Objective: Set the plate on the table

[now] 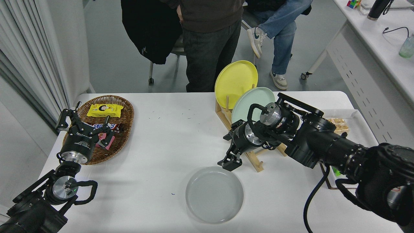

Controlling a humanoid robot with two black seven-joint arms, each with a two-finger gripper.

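Head view is showing the right gripper hanging just above the far rim of the plate, with its jaws wide open and holding nothing. From the jaws, the plate is lying toward the camera and slightly to the left, flat on the table near the front edge; being round, it is offering no long axis to line up with. The right arm is clearly the nearer one, while the left gripper is sitting parked over the wicker basket with its fingers spread. I judge the placing as done, so only lifting clear is remaining. Behind the right wrist, the wooden rack and the mint green plate are partly hidden; the yellow plate is standing free.
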